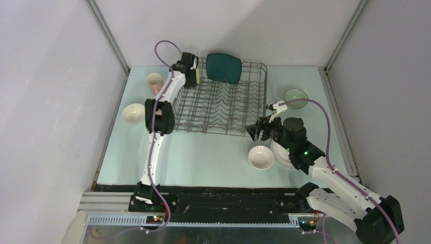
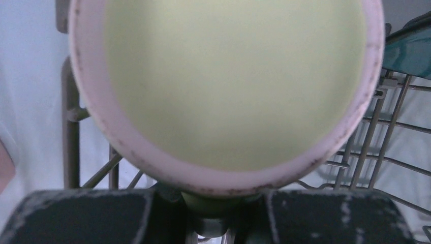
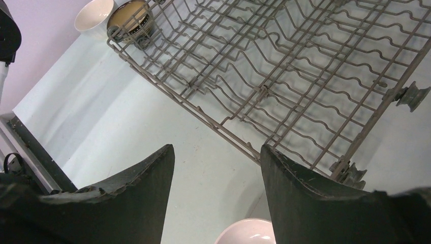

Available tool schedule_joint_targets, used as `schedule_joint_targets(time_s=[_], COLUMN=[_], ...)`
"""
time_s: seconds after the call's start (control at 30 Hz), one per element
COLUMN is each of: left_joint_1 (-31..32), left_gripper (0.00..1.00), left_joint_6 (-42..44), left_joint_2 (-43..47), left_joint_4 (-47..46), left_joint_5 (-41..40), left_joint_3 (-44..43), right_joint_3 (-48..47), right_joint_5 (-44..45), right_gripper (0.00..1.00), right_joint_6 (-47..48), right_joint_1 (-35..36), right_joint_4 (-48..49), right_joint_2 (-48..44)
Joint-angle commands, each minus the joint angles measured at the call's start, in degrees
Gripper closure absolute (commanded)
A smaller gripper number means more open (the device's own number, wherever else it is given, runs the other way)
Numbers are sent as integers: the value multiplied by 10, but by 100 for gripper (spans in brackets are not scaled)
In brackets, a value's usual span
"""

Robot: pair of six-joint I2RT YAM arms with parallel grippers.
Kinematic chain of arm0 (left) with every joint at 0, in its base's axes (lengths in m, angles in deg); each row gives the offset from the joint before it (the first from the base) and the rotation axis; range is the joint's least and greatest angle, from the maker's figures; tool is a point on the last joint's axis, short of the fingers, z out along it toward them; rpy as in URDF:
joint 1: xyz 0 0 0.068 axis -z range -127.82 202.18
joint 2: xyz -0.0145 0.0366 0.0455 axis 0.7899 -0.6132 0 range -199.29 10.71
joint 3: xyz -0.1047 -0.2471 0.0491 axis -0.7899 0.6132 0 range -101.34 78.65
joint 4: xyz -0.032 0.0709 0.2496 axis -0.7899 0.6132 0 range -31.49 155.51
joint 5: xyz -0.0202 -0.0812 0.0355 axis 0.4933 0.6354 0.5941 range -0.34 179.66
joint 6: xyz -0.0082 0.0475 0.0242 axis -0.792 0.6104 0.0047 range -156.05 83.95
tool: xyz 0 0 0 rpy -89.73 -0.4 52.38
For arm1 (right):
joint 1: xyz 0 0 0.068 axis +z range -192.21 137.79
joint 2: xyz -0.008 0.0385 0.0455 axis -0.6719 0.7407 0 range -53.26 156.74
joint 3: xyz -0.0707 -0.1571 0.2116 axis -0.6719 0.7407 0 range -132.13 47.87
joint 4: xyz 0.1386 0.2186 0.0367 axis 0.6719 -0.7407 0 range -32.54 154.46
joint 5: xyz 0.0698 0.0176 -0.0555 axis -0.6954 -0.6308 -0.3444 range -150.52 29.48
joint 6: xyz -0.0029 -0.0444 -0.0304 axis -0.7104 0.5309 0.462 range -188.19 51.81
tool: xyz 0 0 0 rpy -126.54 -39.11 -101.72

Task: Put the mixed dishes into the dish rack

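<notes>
Your left gripper [image 1: 189, 66] is pinched on the yellow-green mug [image 2: 234, 81], holding it over the far-left corner of the dish rack [image 1: 219, 104]. In the left wrist view the mug's round mouth faces the camera, so its long axis runs along the line of the fingers [image 2: 81, 216]. The inside is smooth and glossy, and the thick pale rim is speckled. A green part of the mug sits between the two dark, scuffed pads.

The rack is grey-brown wire with wavy rows of tines. The overhead view shows the teal square plate [image 1: 223, 68] standing on edge along the rack's far side, broad face towards you.

Your right gripper [image 3: 217, 148] has its fingers spread with nothing between them. It hangs over the pale table [image 1: 203, 157] just beside the rack's near-right corner.

On the table are the pink cup [image 1: 154, 81] and left white bowl [image 1: 133, 113], both left of the rack. The near white bowl [image 1: 260, 157] sits in front, and the pale green bowl [image 1: 296, 97] is to the right. The white round plate [image 1: 278, 152] is partly hidden under your right arm.

Only the right wrist view shows the dark brown bowl [image 3: 130, 19] at the rack's near-left corner. It sits outside the wires.
</notes>
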Motion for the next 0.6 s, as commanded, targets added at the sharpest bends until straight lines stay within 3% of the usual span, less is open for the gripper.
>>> schedule_joint_targets(time_s=[0.0, 0.37, 0.57], left_joint_1=[-12, -11, -11], left_gripper=[93, 50, 38], left_joint_6=[-24, -24, -22], left_joint_2=[13, 56, 92], left_joint_4=[-19, -52, -57], left_joint_5=[7, 9, 3], left_joint_3=[-29, 31, 62], right_joint_3=[0, 0, 0], right_joint_5=[-12, -13, -17], right_gripper=[35, 31, 31], right_joint_6=[-7, -7, -8], right_joint_1=[-3, -6, -8], right_joint_4=[19, 15, 16], right_joint_2=[2, 6, 4])
